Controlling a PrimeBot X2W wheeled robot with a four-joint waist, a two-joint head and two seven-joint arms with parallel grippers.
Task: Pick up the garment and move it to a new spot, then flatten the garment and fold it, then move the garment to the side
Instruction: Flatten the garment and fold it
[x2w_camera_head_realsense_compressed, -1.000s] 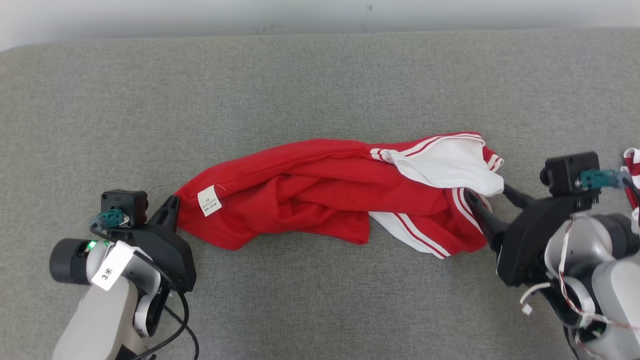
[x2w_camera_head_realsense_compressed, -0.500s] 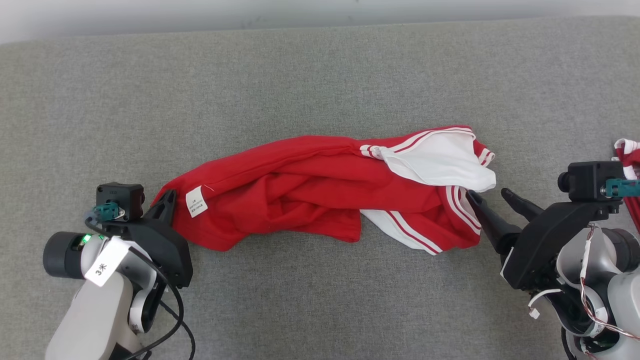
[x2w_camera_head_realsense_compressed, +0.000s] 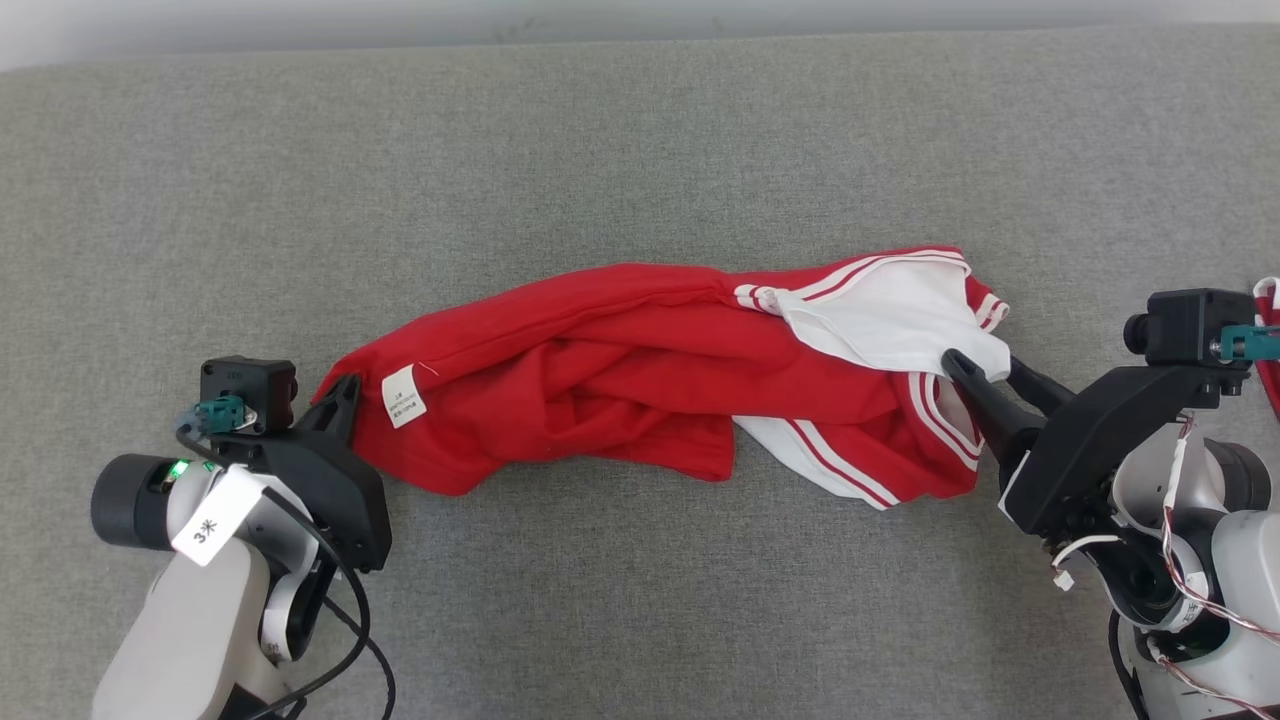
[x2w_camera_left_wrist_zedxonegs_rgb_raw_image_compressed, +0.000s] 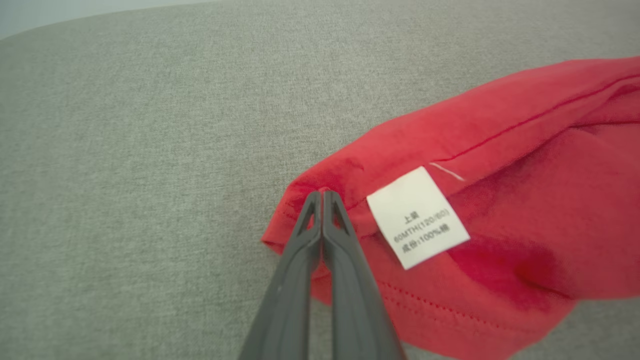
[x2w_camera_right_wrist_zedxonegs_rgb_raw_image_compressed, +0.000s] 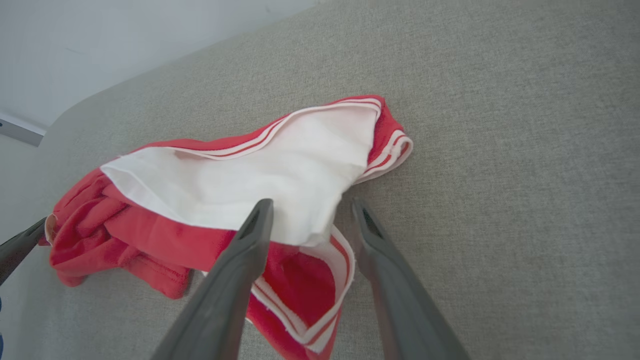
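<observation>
On the grey cushion (x2w_camera_head_realsense_compressed: 640, 150) the red-and-white garment (x2w_camera_head_realsense_compressed: 600, 400) lies bunched, long axis left to right, right gripper (x2w_camera_right_wrist_zedxonegs_rgb_raw_image_compressed: 311, 204) spread open straddling its white right end, left gripper (x2w_camera_left_wrist_zedxonegs_rgb_raw_image_compressed: 320, 197) pinching its left hem beside a label (x2w_camera_left_wrist_zedxonegs_rgb_raw_image_compressed: 417, 217) reading "60MTH(120/60)".

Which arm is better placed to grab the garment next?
Right: the right gripper stands open astride the white striped end of the garment; the left gripper is shut on the other end.
</observation>
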